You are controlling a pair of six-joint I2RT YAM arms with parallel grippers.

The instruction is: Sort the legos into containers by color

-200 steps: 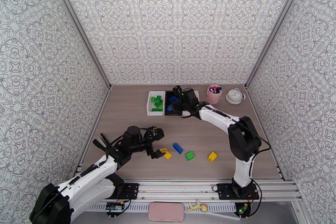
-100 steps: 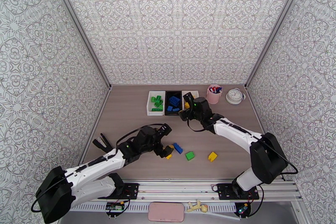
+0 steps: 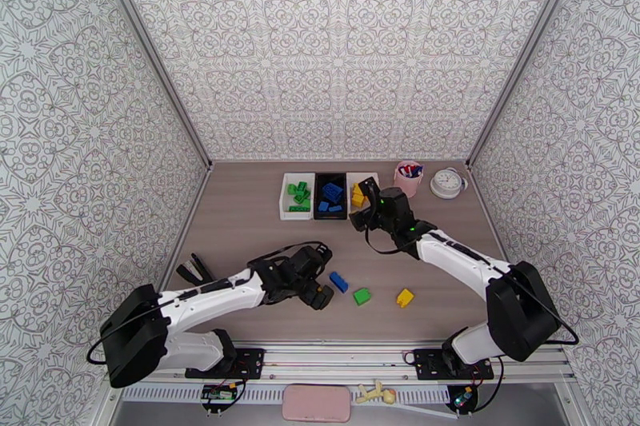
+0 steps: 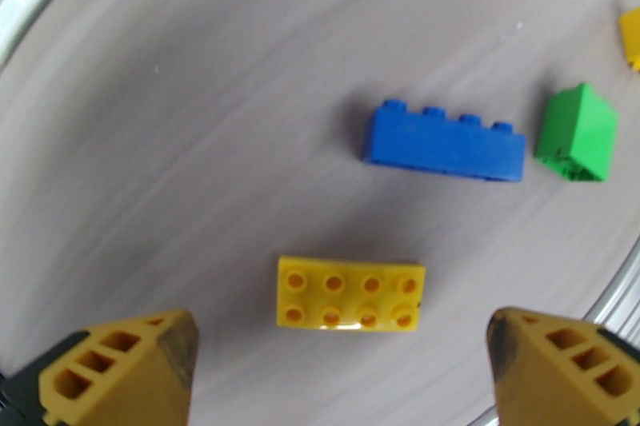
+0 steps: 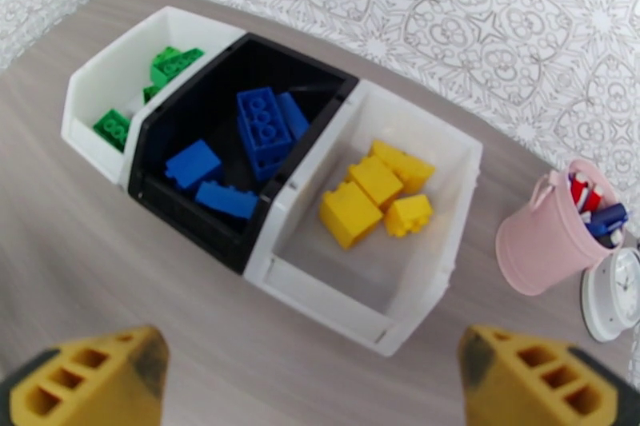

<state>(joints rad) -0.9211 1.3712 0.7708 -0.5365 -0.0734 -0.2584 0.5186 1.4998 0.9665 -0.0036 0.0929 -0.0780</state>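
Observation:
My left gripper (image 3: 322, 293) hangs open low over a flat yellow lego (image 4: 350, 304), which lies between its fingers (image 4: 120, 372) untouched. Just beyond lie a blue lego (image 4: 445, 152) and a green one (image 4: 578, 144), seen from above as blue (image 3: 338, 282) and green (image 3: 362, 296). Another yellow lego (image 3: 405, 297) lies further right. My right gripper (image 5: 312, 376) is open and holds nothing, hovering in front of the containers. The left white bin (image 5: 90, 140) holds green legos, the black bin (image 5: 200, 216) blue ones, the right white bin (image 5: 320, 292) yellow ones.
A pink cup of pens (image 5: 552, 236) and a round white clock (image 5: 616, 292) stand right of the bins at the back wall. A small black object (image 3: 194, 268) lies near the left wall. Patterned walls close three sides.
My left gripper has moved right and down over the yellow lego. My right gripper has pulled back from over the black bin to the front of the bins, opening fully.

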